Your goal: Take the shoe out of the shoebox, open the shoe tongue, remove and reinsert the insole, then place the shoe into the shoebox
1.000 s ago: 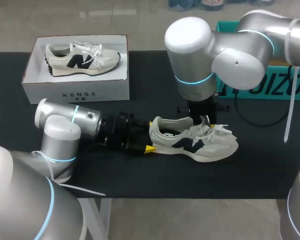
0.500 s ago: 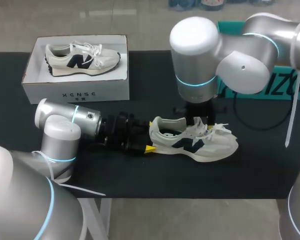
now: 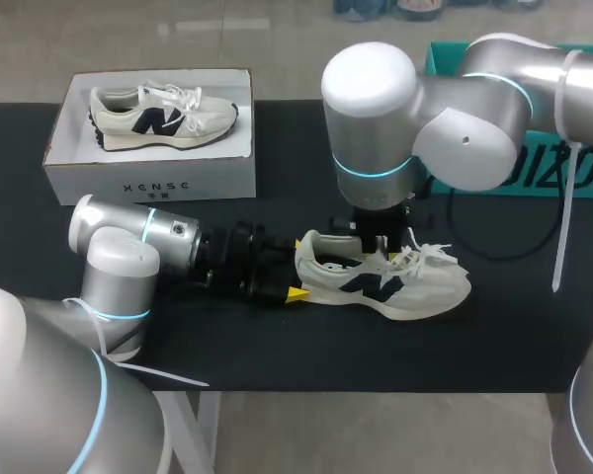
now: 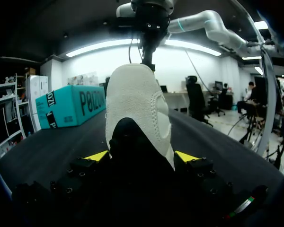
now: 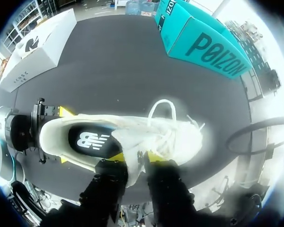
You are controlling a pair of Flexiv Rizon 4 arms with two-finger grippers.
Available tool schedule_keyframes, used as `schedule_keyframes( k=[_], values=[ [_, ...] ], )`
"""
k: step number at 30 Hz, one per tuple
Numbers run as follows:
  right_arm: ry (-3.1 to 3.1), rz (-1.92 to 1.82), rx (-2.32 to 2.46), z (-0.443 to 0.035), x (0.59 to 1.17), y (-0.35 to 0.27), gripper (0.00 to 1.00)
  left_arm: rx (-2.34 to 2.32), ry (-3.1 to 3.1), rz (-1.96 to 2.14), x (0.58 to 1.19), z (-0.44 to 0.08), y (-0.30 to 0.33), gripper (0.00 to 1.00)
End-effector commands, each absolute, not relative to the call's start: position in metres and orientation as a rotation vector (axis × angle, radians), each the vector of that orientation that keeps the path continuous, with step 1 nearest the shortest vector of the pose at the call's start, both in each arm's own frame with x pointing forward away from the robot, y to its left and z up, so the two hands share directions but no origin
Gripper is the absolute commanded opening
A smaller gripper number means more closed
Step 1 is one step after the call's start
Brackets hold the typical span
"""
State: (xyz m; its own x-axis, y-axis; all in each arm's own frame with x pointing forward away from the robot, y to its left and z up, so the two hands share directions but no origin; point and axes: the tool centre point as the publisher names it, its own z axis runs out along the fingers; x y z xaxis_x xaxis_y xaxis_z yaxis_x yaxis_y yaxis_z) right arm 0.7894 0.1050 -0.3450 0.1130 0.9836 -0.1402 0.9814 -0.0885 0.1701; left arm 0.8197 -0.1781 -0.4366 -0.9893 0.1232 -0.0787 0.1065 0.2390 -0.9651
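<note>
Right wrist view: sneaker (image 5: 177, 137) on the surface (image 5: 109, 66), heel (image 4: 137, 104) clamped by left fingers (image 4: 97, 155), tongue (image 5: 132, 139) pinched by right fingers (image 5: 154, 156); may slip off the tongue or yank the heel loose if tugged hard.

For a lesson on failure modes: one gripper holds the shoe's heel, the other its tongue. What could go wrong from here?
The right gripper pinches only the tongue, which may slip free when pulled. Loose laces beside it could snag. The left gripper grips only the heel, so the shoe might twist.
</note>
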Motion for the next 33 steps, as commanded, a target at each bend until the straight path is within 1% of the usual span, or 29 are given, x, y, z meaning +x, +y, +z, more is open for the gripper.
schedule_keyframes(
  k=[1,14,19,28,29,30,31,32,33],
  values=[
    [1.949,0.026,2.173,-0.340,0.787,0.097,0.00,-0.227,-2.464,1.913,0.820,-0.440,-0.181,0.00],
    [1.880,0.066,2.243,-0.334,0.781,0.065,0.00,-0.227,-2.464,1.913,0.820,-0.440,-0.181,0.00],
    [1.889,0.202,2.338,-0.338,0.779,0.052,0.00,-0.227,-2.464,1.913,0.820,-0.440,-0.181,0.00],
    [1.892,0.206,2.346,-0.339,0.774,0.048,0.00,-0.227,-2.464,1.913,0.820,-0.440,-0.181,0.00],
    [1.901,0.212,2.344,-0.338,0.774,0.050,0.02,-0.227,-2.464,1.913,0.820,-0.440,-0.181,0.00],
    [1.909,0.221,2.334,-0.336,0.774,0.052,0.27,-0.227,-2.464,1.913,0.820,-0.440,-0.181,0.00],
    [1.922,0.234,2.324,-0.333,0.774,0.053,0.47,-0.227,-2.464,1.913,0.820,-0.440,-0.181,0.00],
    [1.935,0.246,2.319,-0.332,0.774,0.055,0.94,-0.227,-2.464,1.913,0.820,-0.440,-0.181,0.00],
    [1.959,0.263,2.309,-0.327,0.770,0.061,1.00,-0.227,-2.464,1.913,0.820,-0.440,-0.181,0.00]
  ],
)
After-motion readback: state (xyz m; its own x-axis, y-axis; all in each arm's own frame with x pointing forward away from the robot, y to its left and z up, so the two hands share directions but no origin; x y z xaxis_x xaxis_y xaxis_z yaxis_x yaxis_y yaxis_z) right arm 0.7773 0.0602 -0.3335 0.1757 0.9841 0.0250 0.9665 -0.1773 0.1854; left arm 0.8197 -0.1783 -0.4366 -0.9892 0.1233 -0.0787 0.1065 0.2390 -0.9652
